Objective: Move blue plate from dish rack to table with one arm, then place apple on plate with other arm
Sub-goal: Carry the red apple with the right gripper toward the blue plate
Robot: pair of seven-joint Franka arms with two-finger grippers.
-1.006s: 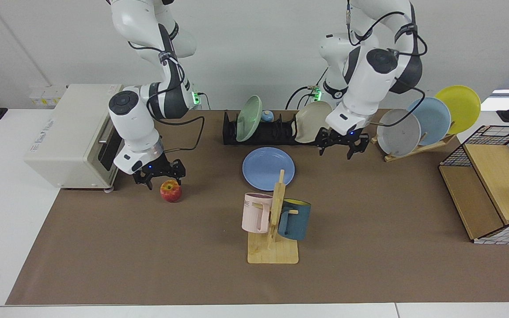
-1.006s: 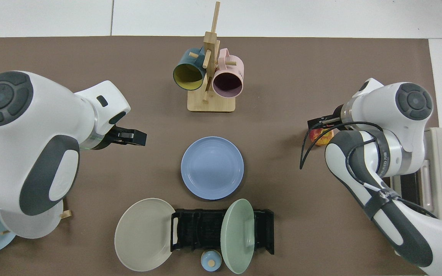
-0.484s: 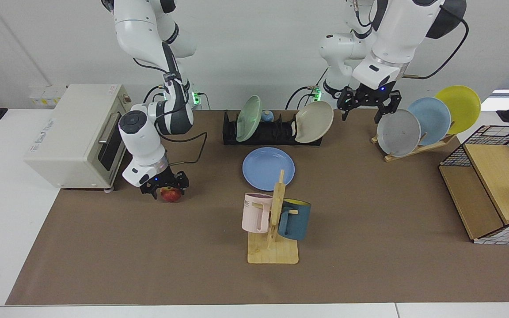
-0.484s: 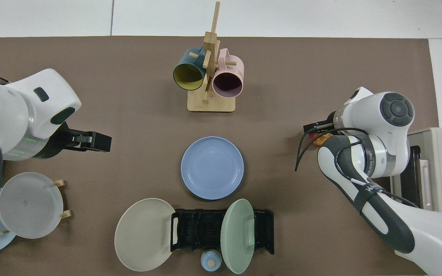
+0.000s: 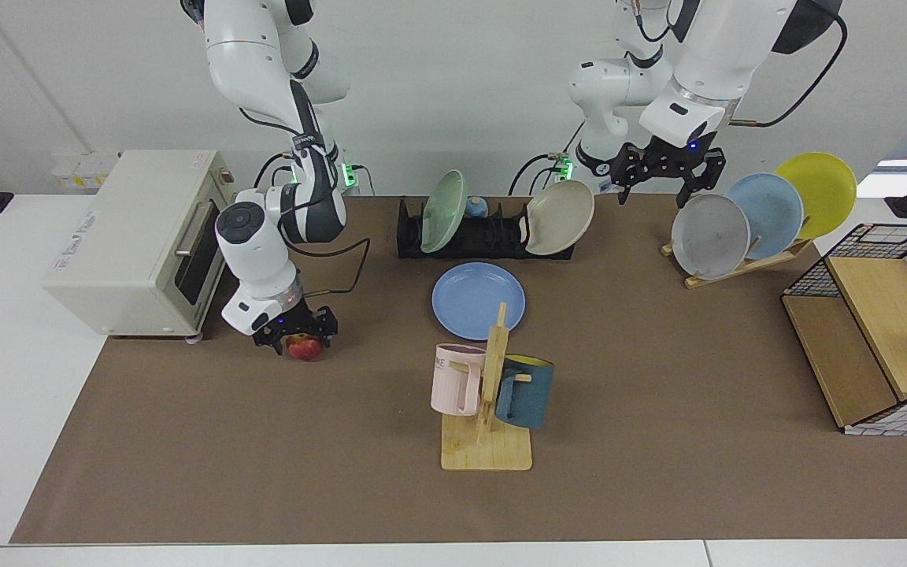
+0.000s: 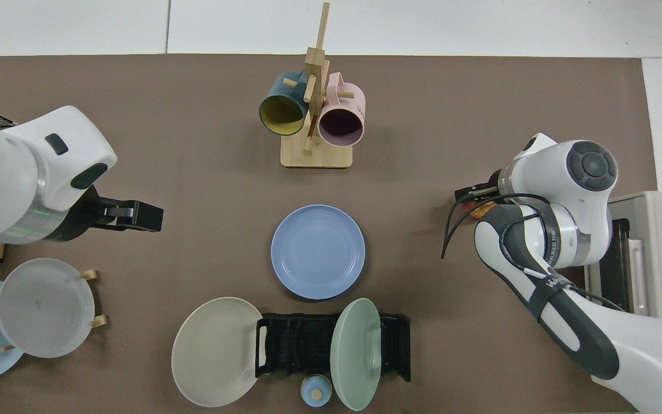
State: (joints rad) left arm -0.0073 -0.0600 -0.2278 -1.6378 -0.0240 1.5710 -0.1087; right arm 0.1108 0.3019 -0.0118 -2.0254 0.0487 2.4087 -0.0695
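The blue plate (image 5: pixel 478 301) (image 6: pixel 318 252) lies flat on the table's brown mat (image 5: pixel 658 409), just in front of the black dish rack (image 5: pixel 493 235) (image 6: pixel 299 345). The rack holds an upright green plate, and a beige plate leans at its end. The red and yellow apple (image 5: pixel 305 347) rests on the mat near the toaster oven. My right gripper (image 5: pixel 294 336) (image 6: pixel 472 192) is down over the apple, and the arm mostly hides it in the top view. My left gripper (image 5: pixel 666 177) (image 6: pixel 135 215) hangs open and empty, raised above the mat's back edge beside the wooden plate rack.
A cream toaster oven (image 5: pixel 131 240) stands close beside the right arm. A wooden mug stand (image 5: pixel 486 402) with a pink and a dark blue mug sits in front of the blue plate. A wooden rack (image 5: pixel 745 260) holds grey, sky-blue and yellow plates. A wire-and-wood crate (image 5: pixel 879 323) stands at the far side.
The right gripper came down over the apple and has hardly moved since. The left gripper rose from the dish rack's end towards the wooden plate rack. The blue plate stayed put.
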